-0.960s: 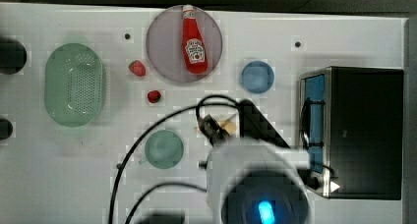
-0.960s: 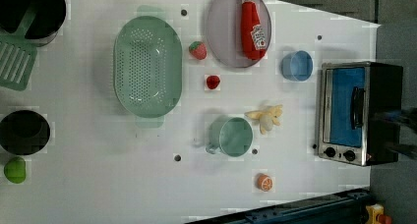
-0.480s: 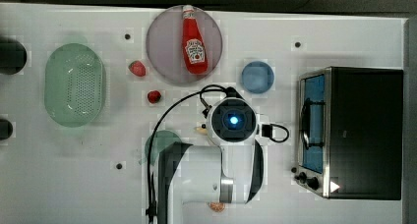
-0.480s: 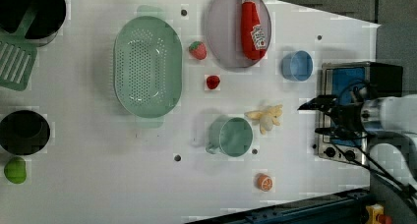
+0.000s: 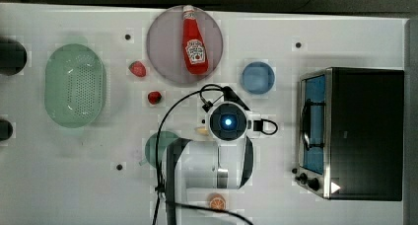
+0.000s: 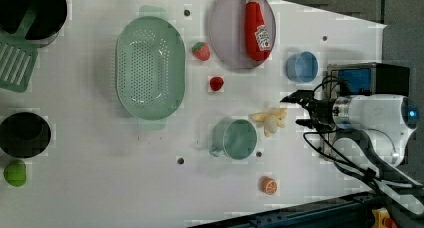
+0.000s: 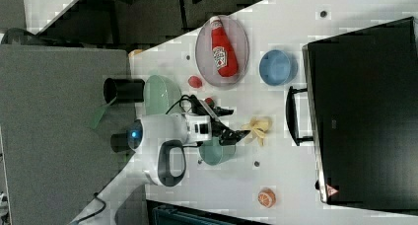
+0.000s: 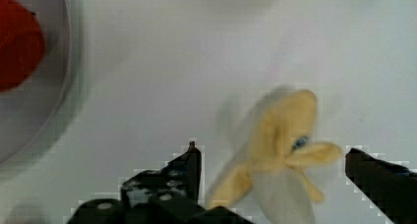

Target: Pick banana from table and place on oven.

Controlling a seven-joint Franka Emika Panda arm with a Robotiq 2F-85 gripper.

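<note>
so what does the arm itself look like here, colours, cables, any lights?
White rounded arm with black joint bands. The wrist end carries a round cap with a glowing blue light. Loose black cables loop around the wrist and trail down the arm. The gripper is black, with two dark, blocky fingers.

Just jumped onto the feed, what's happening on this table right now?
The arm's gripper hangs open over the banana, one finger on each side in the wrist view, nothing gripped yet. The banana lies on the white table, between the green cup and the oven in the left view. The oven's black top is bare. Pick not yet made.
</note>
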